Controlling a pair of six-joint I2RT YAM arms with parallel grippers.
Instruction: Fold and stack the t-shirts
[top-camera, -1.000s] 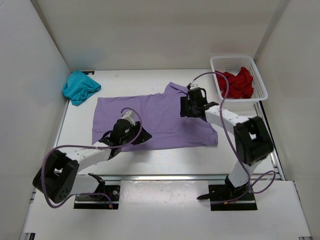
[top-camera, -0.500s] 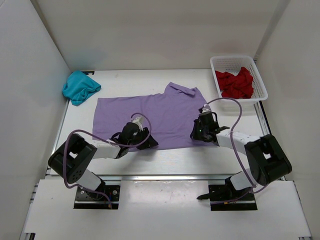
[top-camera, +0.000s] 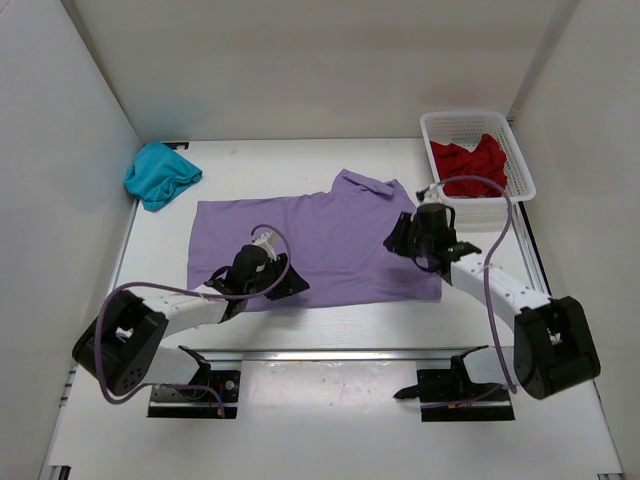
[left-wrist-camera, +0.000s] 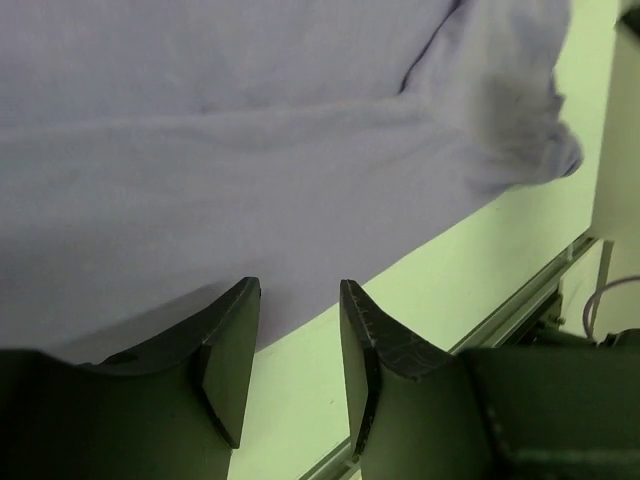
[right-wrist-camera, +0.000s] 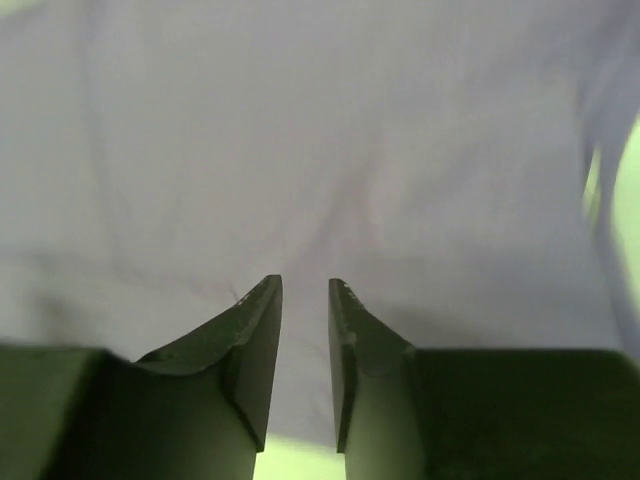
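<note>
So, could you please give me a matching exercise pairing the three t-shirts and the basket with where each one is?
1. teal t-shirt
2. lavender t-shirt
3. red t-shirt
4. white mesh basket

a. spread flat in the middle
b. standing at the far right
c. crumpled inside the basket
d. bunched at the far left

Pairs: 1-d, 2-a, 3-c, 4-b.

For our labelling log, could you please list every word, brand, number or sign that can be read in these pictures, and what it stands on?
None: no readable text shows on the lavender t-shirt, the teal t-shirt, the red t-shirt, the white mesh basket, or anywhere else in view.
</note>
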